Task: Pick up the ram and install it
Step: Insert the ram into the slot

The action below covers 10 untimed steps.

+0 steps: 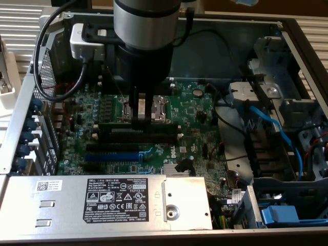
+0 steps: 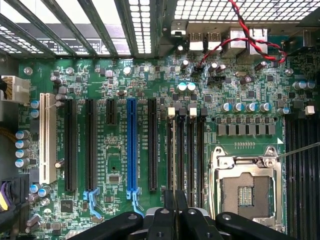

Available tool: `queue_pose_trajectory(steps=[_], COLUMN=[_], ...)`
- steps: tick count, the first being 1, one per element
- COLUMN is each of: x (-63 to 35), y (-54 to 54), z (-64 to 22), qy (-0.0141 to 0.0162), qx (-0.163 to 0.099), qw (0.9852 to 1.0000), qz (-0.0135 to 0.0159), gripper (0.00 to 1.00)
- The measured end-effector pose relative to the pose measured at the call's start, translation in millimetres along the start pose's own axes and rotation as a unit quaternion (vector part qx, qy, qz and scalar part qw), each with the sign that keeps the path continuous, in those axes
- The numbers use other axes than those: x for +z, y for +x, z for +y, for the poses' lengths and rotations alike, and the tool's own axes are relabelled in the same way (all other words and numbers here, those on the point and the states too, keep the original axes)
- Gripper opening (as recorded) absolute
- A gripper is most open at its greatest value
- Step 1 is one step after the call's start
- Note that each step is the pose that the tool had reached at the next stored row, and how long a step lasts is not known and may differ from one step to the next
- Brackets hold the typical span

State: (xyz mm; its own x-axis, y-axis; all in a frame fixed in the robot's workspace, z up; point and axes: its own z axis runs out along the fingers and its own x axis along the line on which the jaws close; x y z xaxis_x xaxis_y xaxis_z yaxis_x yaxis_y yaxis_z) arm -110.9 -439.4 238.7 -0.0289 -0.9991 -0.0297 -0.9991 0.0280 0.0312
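lt: uneven | glare: vent grille blown out | fingers dark, shdw

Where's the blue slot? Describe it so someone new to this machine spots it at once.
Inside the open computer case, find the green motherboard. On it runs a row of long parallel black slots. The blue slot lies among them, on the side toward the silver power supply. It alone has a blue body; the slots on either side of it are black.

One ram, one blue slot, one socket
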Motion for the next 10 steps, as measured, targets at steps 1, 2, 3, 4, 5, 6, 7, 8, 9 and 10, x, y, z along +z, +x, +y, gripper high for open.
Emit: queue_pose_trajectory(steps=[1,2,3,4,5,6,7,8,9,10], x=[0.3,0.4,0.5,0.7,0.7,0.7,0.7,0.7,0.7,0.8], y=[-0.2,-0.3,-0.4,-0.6,-0.6,-0.6,-0.6,-0.5,0.0,0.4], z=[0.0,0.0,0.0,0.2,0.3,0.4,0.4,0.5,0.6,0.5], qy=[0.0000,0.0000,0.0000,0.0000,0.0000,0.0000,0.0000,0.0000,0.0000,0.0000], qx=[0.000,0.000,0.000,-0.001,-0.001,-0.001,-0.001,-0.001,-0.001,-0.001], qw=[1.0000,1.0000,1.0000,1.0000,1.0000,1.0000,1.0000,1.0000,1.0000,1.0000], qz=[-0.0001,-0.0001,0.0000,-0.0001,0.0000,0.0000,0.0000,0.0000,0.0000,0.0000], gripper=[0.12,0.12,0.12,0.12,0.12,0.12,0.12,0.12,0.12,0.12])
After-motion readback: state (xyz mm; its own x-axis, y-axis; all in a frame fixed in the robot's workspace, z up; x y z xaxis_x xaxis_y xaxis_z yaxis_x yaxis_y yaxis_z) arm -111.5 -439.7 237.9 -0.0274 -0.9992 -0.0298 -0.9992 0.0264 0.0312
